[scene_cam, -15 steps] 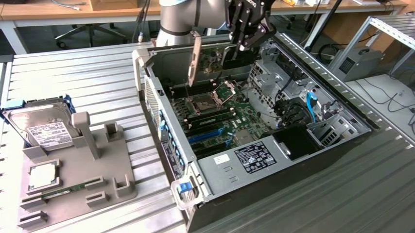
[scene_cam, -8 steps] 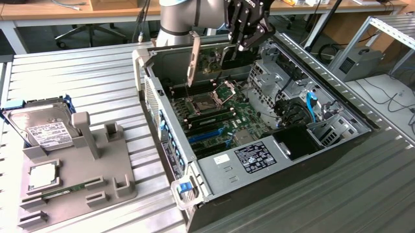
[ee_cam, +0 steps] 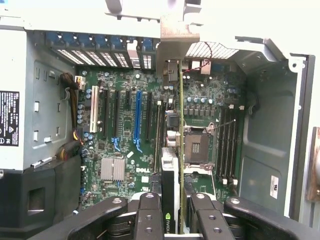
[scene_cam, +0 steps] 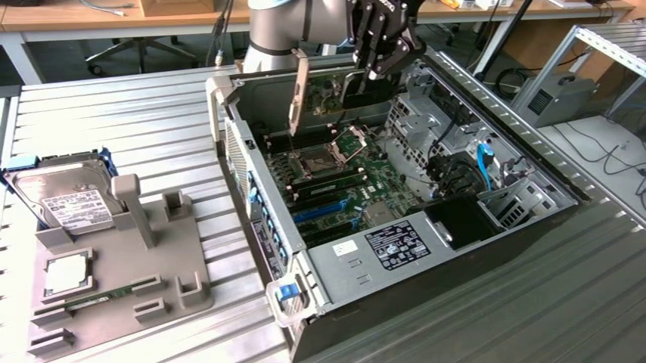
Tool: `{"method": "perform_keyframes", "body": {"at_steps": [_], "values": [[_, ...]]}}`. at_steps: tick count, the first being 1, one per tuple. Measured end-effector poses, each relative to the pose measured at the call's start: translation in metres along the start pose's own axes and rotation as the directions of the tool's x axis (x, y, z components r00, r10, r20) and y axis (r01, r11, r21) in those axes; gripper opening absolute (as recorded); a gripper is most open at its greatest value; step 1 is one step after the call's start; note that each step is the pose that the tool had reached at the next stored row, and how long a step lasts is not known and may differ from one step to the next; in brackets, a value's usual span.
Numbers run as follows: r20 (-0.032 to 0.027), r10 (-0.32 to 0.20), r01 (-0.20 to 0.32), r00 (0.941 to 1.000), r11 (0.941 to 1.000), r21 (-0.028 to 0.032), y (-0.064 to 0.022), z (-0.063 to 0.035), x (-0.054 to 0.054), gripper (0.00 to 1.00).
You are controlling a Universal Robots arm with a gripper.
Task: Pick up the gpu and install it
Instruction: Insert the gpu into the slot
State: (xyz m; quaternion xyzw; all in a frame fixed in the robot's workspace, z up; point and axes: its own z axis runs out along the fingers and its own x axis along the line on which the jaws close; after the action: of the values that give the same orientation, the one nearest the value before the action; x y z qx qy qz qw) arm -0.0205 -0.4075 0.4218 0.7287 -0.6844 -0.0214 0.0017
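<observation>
My gripper [scene_cam: 377,69] hangs over the far end of the open computer case [scene_cam: 234,144], shut on the gpu [scene_cam: 361,89]. The card hangs on edge below the fingers, a black face with a tan-silver bracket [scene_cam: 299,92] at the end nearest the case's rear wall. In the wrist view the gpu [ee_cam: 171,180] shows edge-on between the two black fingers [ee_cam: 149,215], running parallel to the expansion slots. Its bracket [ee_cam: 172,37] reaches towards the rear slot openings. The card is above the motherboard [ee_cam: 125,140], apart from it, beside the blue slot [ee_cam: 138,115] and the CPU socket [ee_cam: 196,145].
A grey holder tray [scene_cam: 172,265] on the exterior view's left carries a silver hard drive [scene_cam: 71,200], a CPU [scene_cam: 66,276] and a green RAM stick [scene_cam: 101,295]. Inside the case are the power supply [scene_cam: 399,246], a blue cable [scene_cam: 482,166] and drive cages [scene_cam: 419,113].
</observation>
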Motion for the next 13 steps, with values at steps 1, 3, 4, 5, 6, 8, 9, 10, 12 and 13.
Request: {"method": "perform_keyframes", "body": {"at_steps": [1,3,4,5,6,8,9,10,12,13], "values": [[0.0000,0.000,0.000,1.0000,1.0000,-0.0001,0.0004,0.0000,0.0000,0.27],[0.0000,0.000,0.000,1.0000,1.0000,0.0000,0.0011,0.0000,-0.0001,0.27],[-0.0001,0.000,0.000,1.0000,1.0000,0.0000,0.0014,0.0000,-0.0001,0.27],[0.0000,0.000,0.000,1.0000,1.0000,0.0000,0.0017,0.0000,-0.0001,0.27],[-0.0001,0.000,0.000,1.0000,1.0000,0.0000,0.0020,0.0000,-0.0001,0.27],[-0.0001,0.000,0.000,1.0000,1.0000,0.0000,0.0030,0.0001,-0.0002,0.27],[-0.0001,0.000,0.000,1.0000,1.0000,-0.0001,0.0034,0.0001,-0.0002,0.27],[-0.0001,0.000,0.000,1.0000,1.0000,0.0000,0.0040,0.0001,-0.0002,0.27],[0.0000,0.000,0.000,1.0000,1.0000,0.0000,0.0050,0.0002,-0.0002,0.27],[-0.0001,0.000,0.000,1.0000,1.0000,-0.0001,0.0054,0.0001,-0.0001,0.27]]}}
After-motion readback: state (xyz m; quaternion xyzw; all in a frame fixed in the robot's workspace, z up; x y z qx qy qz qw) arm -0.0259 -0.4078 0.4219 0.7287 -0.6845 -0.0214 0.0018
